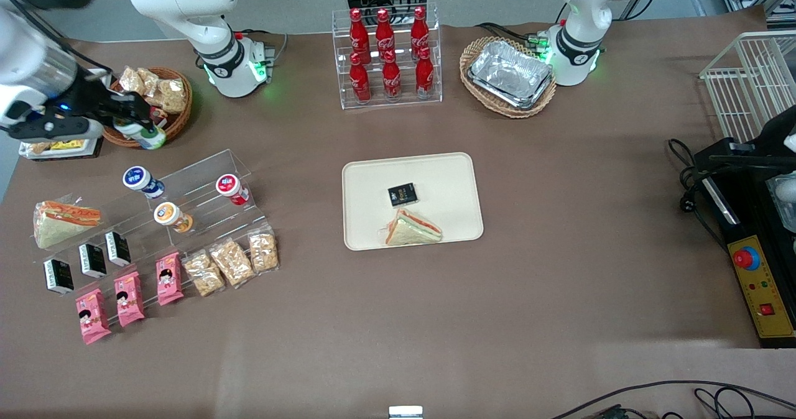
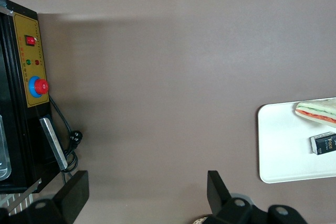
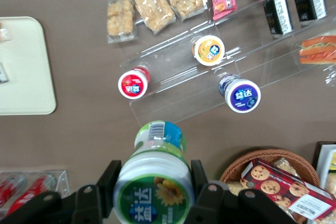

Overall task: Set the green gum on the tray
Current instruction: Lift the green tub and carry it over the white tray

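Note:
My gripper hangs in the air above the table at the working arm's end, just in front of a wicker snack basket. It is shut on the green gum, a small bottle with a white lid and green label. In the right wrist view the green gum fills the space between both fingers, pressed on each side of its lid. The cream-beige tray lies at mid table, well away toward the parked arm. On the tray lie a black packet and a wrapped sandwich.
A clear stepped rack below the gripper holds blue-lidded, red-lidded and orange-lidded bottles. Nut packs, pink bars, black packets and a sandwich lie nearer the camera. A cola bottle stand and a foil tray in a basket stand farther back.

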